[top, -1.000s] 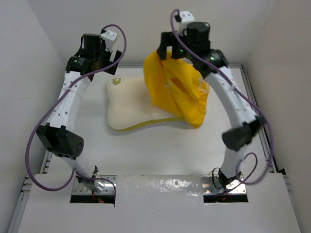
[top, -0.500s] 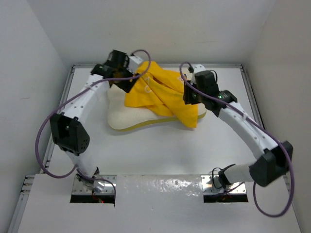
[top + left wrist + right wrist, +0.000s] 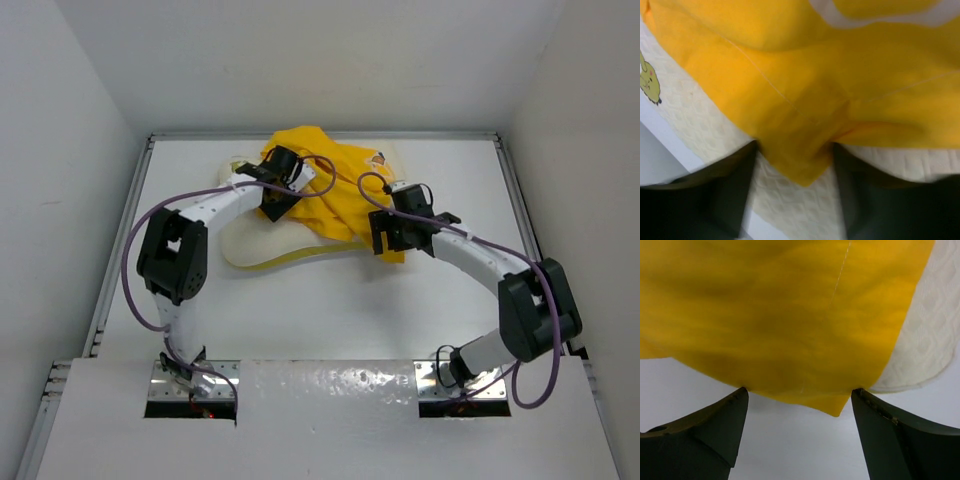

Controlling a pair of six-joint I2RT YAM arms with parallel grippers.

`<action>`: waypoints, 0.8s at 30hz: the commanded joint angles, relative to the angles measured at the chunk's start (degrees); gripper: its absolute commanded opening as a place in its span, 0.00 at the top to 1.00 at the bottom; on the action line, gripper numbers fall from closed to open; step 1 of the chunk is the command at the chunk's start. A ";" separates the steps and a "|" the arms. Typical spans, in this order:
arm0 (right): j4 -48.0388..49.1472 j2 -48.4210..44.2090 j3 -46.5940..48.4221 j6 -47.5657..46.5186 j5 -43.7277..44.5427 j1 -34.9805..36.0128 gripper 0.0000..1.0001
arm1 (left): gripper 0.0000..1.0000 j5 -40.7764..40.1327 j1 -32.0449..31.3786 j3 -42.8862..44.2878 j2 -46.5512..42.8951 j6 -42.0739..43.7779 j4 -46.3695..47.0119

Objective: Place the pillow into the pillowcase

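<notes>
Both arms have come down since a second ago. The pillowcase [image 3: 335, 175], then hanging high from the right gripper [image 3: 383, 238], now lies spread over the pillow [image 3: 245, 245]. The left gripper [image 3: 274, 203] has swung in from the 10 o'clock side onto the cloth.

Clock directions are read in the top view, with 6 o'clock at the arm bases.

1. Table [image 3: 330, 310]: white surface showing at 6 o'clock of the pillow.
2. Right gripper [image 3: 799, 392]: set low at the pillowcase's 5 o'clock corner. Its jaws stand wide apart. The pillowcase [image 3: 765, 315] hem ends level with the fingertips, with table [image 3: 790, 450] showing between them. Nothing is clamped.
3. Pillow: lies flat at table centre. Its 6 to 9 o'clock part is uncovered, and the yellow edge band [image 3: 300, 255] runs along the 6 o'clock side.
4. Left gripper [image 3: 795, 150]: over the pillow, at the pillowcase's 9 o'clock edge. Its jaws are apart. A corner of the pillowcase [image 3: 815, 75] lies loose between them on the quilted pillow [image 3: 790, 210], unpinched. The logo [image 3: 649, 75] shows beside the cloth.
5. Pillowcase: crumpled, on top of the pillow's 12 to 3 o'clock part, reaching toward the table's far edge.
</notes>
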 commanded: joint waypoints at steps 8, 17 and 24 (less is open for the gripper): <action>12.57 2.90 -0.98 -0.64 -2.24 -0.86 0.92 | 1.00 -5.89 0.01 0.88 -4.98 -3.83 3.30; 4.94 -9.22 7.18 -3.45 1.00 -0.94 1.00 | 1.00 -15.91 0.97 10.53 -12.28 -1.72 -2.32; -0.17 -16.96 27.57 -8.36 4.43 -0.85 1.00 | 1.00 -16.70 1.41 40.65 -12.30 -1.46 -6.98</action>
